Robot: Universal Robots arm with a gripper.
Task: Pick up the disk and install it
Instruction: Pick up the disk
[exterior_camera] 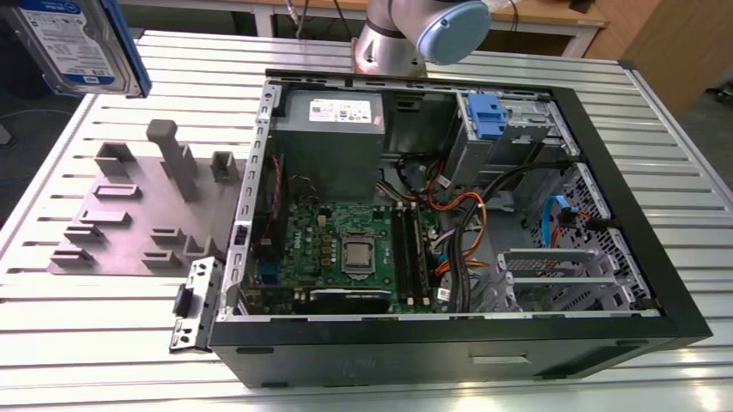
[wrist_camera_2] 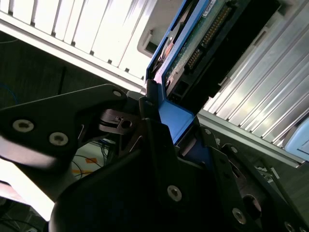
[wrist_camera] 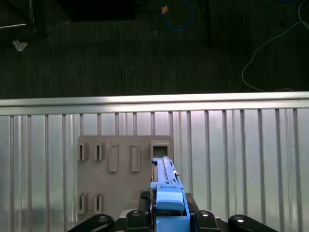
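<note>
Blue carrier frame gripped between the 2 fingers (wrist_camera_2: 157, 140) of the gripper (wrist_camera: 166, 217), the disk (exterior_camera: 78, 43) hung over the bench (exterior_camera: 687, 112) corner at the exterior view's left, well apart from the case (exterior_camera: 675, 283). Pickup looked done; installing was in hand. It would call for lining the disk up with a drive cage (exterior_camera: 561, 270). Cables (exterior_camera: 458, 215) crowded beside it; a slotted plate (exterior_camera: 132, 215) lay near the bench's edge.

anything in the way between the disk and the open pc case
Nothing visible does. The gripper holds the disk above the grey fixture plate, on the exterior view's left of the computer case, whose side is open. Inside, loose cables cross beside the drive cages.
</note>
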